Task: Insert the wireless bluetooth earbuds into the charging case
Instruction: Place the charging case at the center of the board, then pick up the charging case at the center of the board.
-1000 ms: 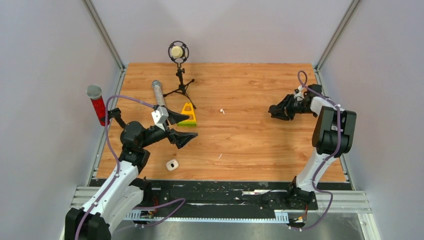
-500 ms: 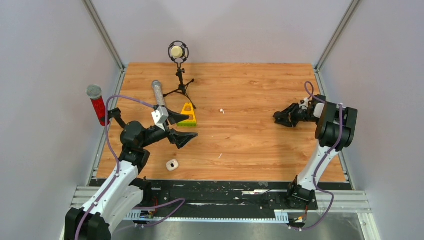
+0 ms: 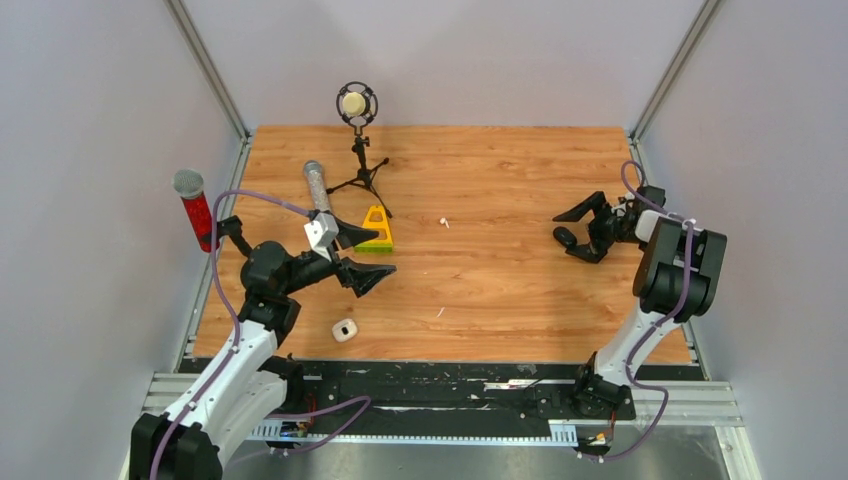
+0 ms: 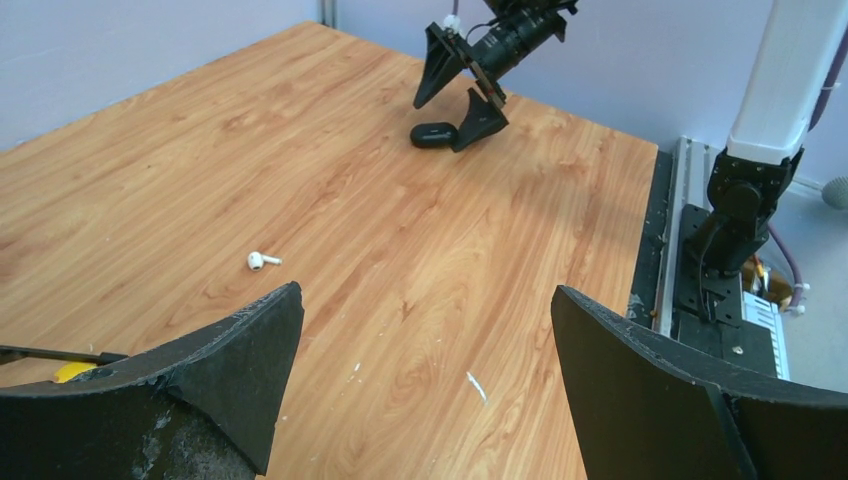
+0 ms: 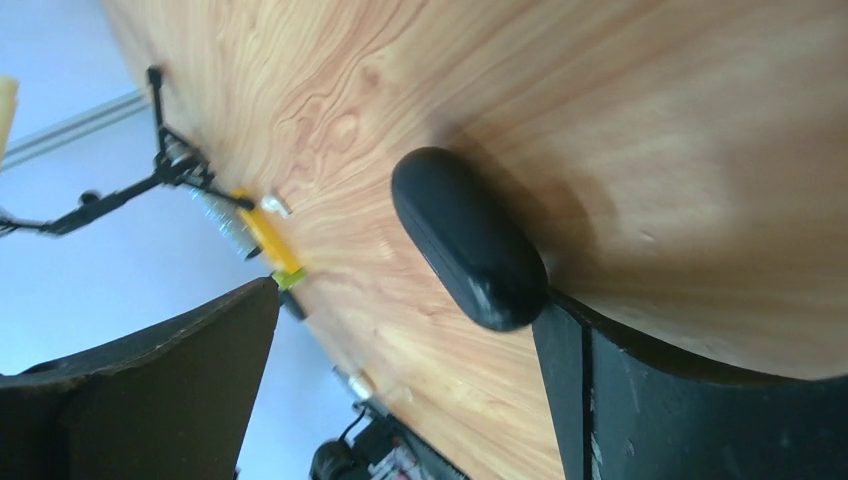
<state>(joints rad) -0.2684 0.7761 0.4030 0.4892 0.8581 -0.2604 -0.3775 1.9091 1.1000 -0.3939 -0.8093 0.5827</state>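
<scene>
Right jaws splayed beside black oval (image 5: 468,238) (wrist).

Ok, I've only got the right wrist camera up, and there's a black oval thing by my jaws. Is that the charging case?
Observer: No. The top camera shows the white case near the front edge of the table, by the left arm, far from that black oval.
Operator: Are the left jaws holding anything?
Observer: No. The left wrist camera shows them wide open and empty above the wood.
Operator: I see one earbud by the yellow block. Any second one?
Observer: A white speck lies on the wood right of the case, too small to call.
</scene>
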